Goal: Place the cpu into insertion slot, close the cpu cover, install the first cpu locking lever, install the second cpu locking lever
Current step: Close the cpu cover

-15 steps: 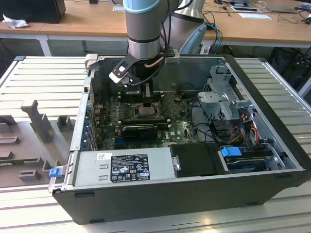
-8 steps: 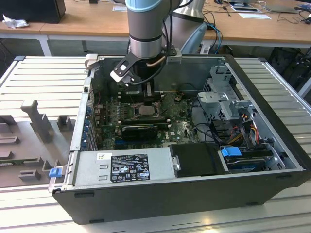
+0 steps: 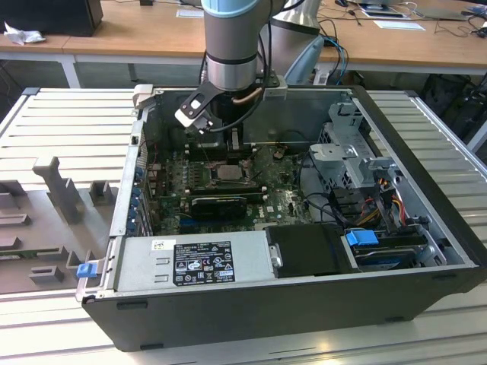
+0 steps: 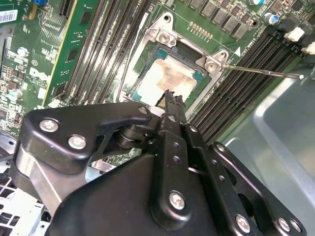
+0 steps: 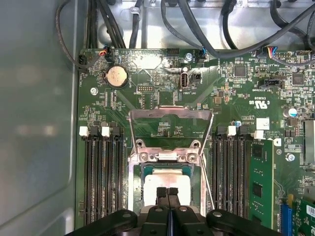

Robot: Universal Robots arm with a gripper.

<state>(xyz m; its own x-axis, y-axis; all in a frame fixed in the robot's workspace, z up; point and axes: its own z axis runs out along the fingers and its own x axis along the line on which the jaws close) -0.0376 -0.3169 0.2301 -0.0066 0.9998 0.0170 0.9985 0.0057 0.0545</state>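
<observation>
Claw (image 5: 166,193) of a single robot arm reaches down into an open desktop computer case (image 3: 426,160), which lies on its side on a slatted metal counter (image 3: 61,122). In both wrist views the two black fingertips (image 5: 160,192) are drawn narrow and pressed against each other, and nothing shows between them. The tips sit just above one edge of the cpu (image 5: 167,181); whether they touch it cannot be told.

The cpu, with its pale, blotched metal face, lies flat inside the insertion slot (image 5: 132,187) on the green motherboard (image 5: 236,98). The cpu cover (image 5: 170,114), a thin silvery frame with a square window, is swung open, away from the chip; board shows through its window. A locking lever (image 5: 207,184), a thin metal rod, runs along one side of the slot, unlatched, and in the second wrist view its free end juts out over the memory slots (image 5: 234,172). Long black memory slots flank the slot on both sides. A round coin battery (image 5: 117,76) sits on the board beyond the open cover.
</observation>
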